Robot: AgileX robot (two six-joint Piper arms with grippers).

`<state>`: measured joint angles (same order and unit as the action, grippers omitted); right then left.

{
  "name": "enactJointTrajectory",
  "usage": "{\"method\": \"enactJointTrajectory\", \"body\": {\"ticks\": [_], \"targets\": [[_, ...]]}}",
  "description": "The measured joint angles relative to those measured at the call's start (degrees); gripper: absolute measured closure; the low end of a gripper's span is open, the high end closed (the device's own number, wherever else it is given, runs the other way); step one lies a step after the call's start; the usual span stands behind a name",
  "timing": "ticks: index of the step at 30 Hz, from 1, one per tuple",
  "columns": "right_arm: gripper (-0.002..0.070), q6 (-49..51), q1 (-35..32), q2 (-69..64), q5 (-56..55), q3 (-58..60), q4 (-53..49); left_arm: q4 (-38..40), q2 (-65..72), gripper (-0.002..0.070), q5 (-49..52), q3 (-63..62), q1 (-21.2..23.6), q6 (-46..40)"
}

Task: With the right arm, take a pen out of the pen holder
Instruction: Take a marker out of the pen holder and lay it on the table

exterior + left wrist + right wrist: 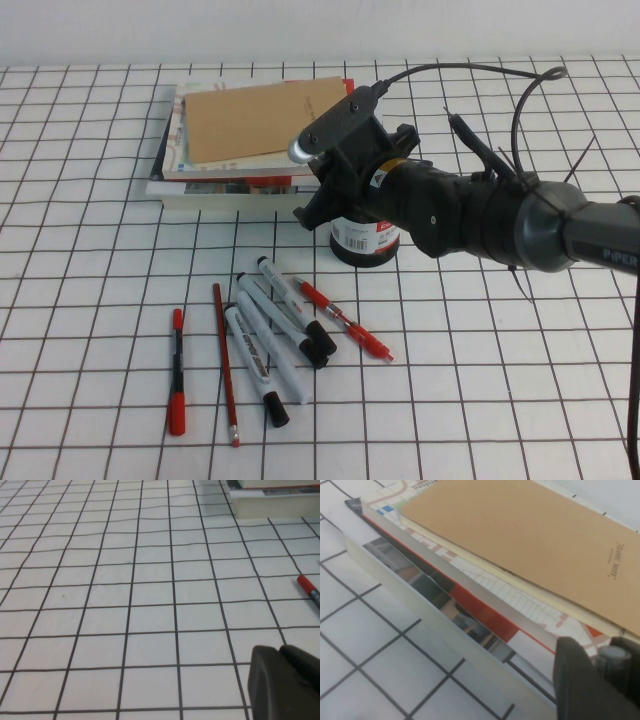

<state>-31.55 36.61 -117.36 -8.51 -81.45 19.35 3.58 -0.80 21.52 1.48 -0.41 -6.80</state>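
Observation:
The black pen holder (365,240), with a white and red label, stands in front of the book stack. My right gripper (318,168) hovers over it, turned toward the books. A grey-capped pen (300,150) sticks up between its fingers; in the right wrist view the pen's grey round end (614,661) sits squeezed between the two dark fingers (575,680), so the right gripper (607,672) is shut on it. The rest of the pen and the holder's mouth are hidden by the arm. My left gripper (282,652) hangs low over the bare grid table, fingers together, holding nothing.
A stack of books (250,140) topped by a brown notebook (530,535) lies right behind the holder. Several markers (270,340), red pens (343,320) (177,370) and a red pencil (226,370) lie on the table in front. A red pen tip (307,587) lies near the left gripper.

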Motion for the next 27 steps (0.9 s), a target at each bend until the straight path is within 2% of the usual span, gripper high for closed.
{"method": "enactJointTrajectory", "body": {"ticks": [14,27], "targets": [[0.0583,0.00,0.00,1.47,1.03,0.00,1.20,0.00,0.00,0.0679,0.00,0.00,0.00,0.00],[0.0583,0.00,0.00,18.28,5.90,0.00,1.59,0.00,0.00,0.0679,0.00,0.00,0.00,0.00]]}}
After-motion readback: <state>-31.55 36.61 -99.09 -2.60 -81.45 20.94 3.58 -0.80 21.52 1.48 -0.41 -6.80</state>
